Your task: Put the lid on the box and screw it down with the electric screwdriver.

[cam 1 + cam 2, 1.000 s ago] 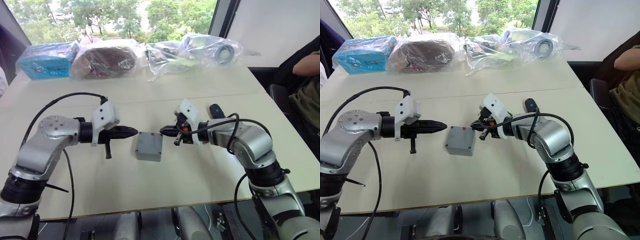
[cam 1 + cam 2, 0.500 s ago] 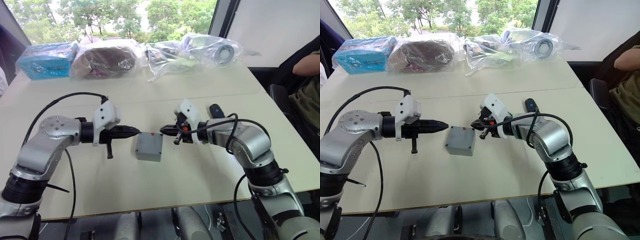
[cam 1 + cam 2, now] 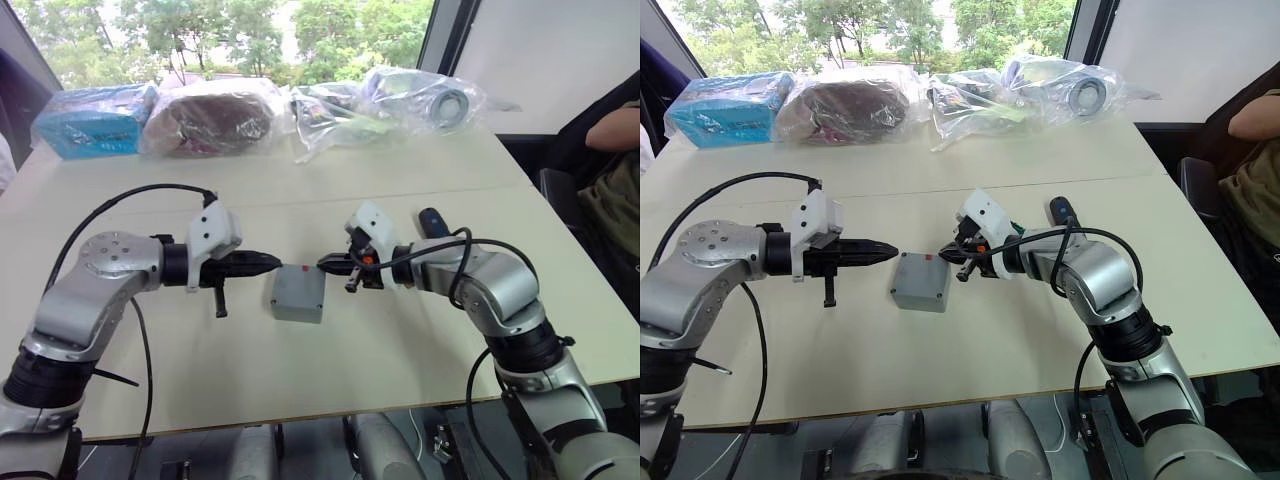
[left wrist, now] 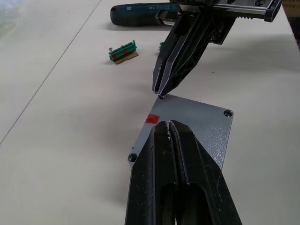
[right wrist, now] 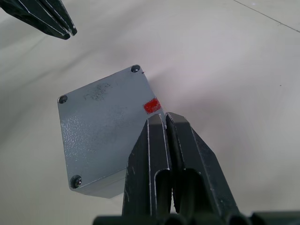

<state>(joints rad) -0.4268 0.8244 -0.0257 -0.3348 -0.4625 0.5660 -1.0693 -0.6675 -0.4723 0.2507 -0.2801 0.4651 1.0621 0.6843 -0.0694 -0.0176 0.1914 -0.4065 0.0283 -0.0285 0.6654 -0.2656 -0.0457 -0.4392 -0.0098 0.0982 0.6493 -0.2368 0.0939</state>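
The grey box [image 3: 296, 310] sits mid-table with the flat grey lid [image 3: 300, 284] lying on top of it; a small red mark [image 4: 152, 118] shows near one lid edge and screw heads sit in the visible corners. My left gripper [image 3: 273, 263] is shut, its tip just left of the box and hovering over the lid edge in the left wrist view. My right gripper [image 3: 323, 263] is shut too, its tip touching the lid's corner beside the red mark. The dark blue electric screwdriver [image 3: 432, 219] lies on the table behind my right arm.
A small green connector block [image 4: 123, 50] lies on the table between the box and the screwdriver. Several plastic-wrapped bundles [image 3: 210, 115] line the far edge of the table. A seated person's arm [image 3: 612, 130] shows at the far right.
My right gripper has hardly moved, its tip still at the lid's corner. The left gripper and the box have hardly moved.
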